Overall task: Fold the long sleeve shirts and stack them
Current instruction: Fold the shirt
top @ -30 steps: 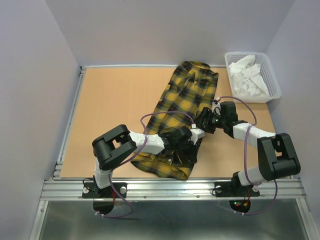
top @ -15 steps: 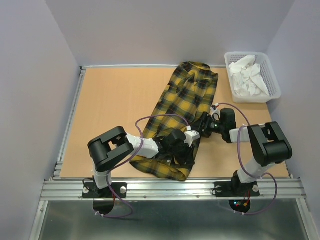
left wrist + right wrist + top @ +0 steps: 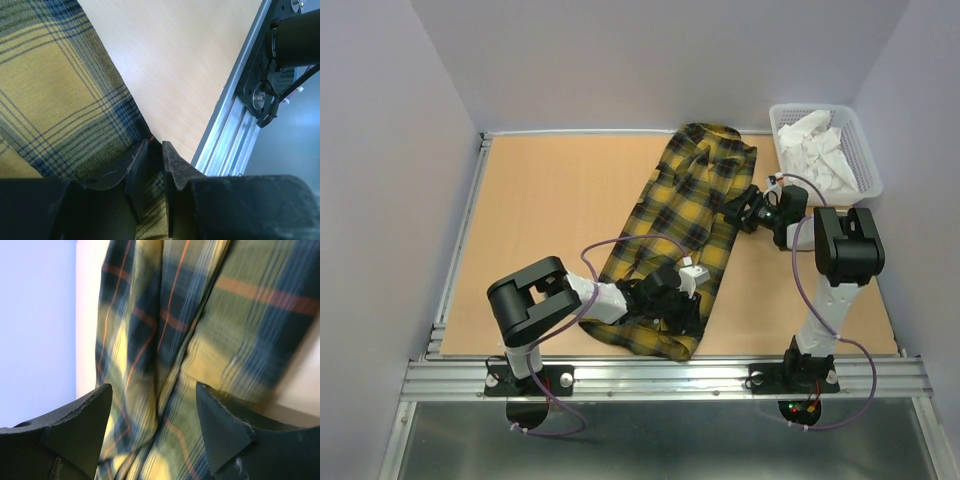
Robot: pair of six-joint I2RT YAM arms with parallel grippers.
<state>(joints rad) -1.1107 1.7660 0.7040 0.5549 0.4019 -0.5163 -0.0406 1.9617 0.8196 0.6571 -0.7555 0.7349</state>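
One yellow and dark plaid long sleeve shirt [image 3: 690, 205] lies stretched diagonally on the table, collar at the far end, hem near the front edge. My left gripper [image 3: 667, 300] sits low on the shirt's near part. In the left wrist view its jaws [image 3: 154, 146] stand almost together, pinching the shirt's edge [image 3: 60, 90] where cloth meets bare wood. My right gripper [image 3: 740, 212] is at the shirt's right edge, about halfway up. Its fingers [image 3: 152, 387] stand wide apart over the plaid folds [image 3: 200, 340], holding nothing.
A white basket [image 3: 861, 150] holding white cloths [image 3: 815, 150] stands at the table's far right corner. The wooden table [image 3: 540, 220] is bare left of the shirt. A metal rail [image 3: 235, 125] runs along the near edge, close to my left gripper.
My right gripper has moved away from me along the shirt's right edge, the arm folding back. My left gripper has shifted slightly nearer and left, its grip unchanged.
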